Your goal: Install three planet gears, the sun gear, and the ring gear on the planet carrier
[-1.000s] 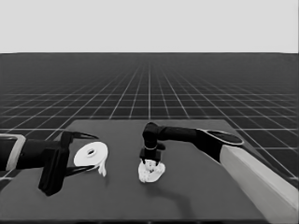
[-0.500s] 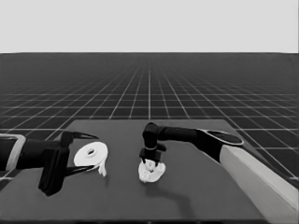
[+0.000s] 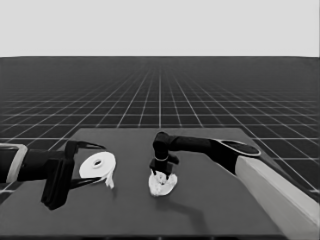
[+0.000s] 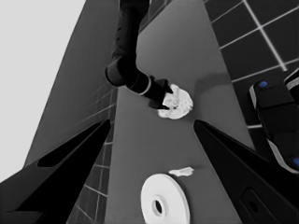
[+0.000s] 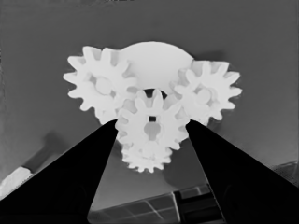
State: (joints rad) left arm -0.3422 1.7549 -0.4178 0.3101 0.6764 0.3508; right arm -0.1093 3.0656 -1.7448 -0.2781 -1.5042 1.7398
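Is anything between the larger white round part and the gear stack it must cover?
Only the right gripper, over the small white toothed gears on the smaller round part. The thin white piece lies beside the larger round part, off that path.

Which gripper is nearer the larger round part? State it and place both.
Left. The left gripper waits right beside the larger round part; the right gripper is farther off, at the gears mid-table.
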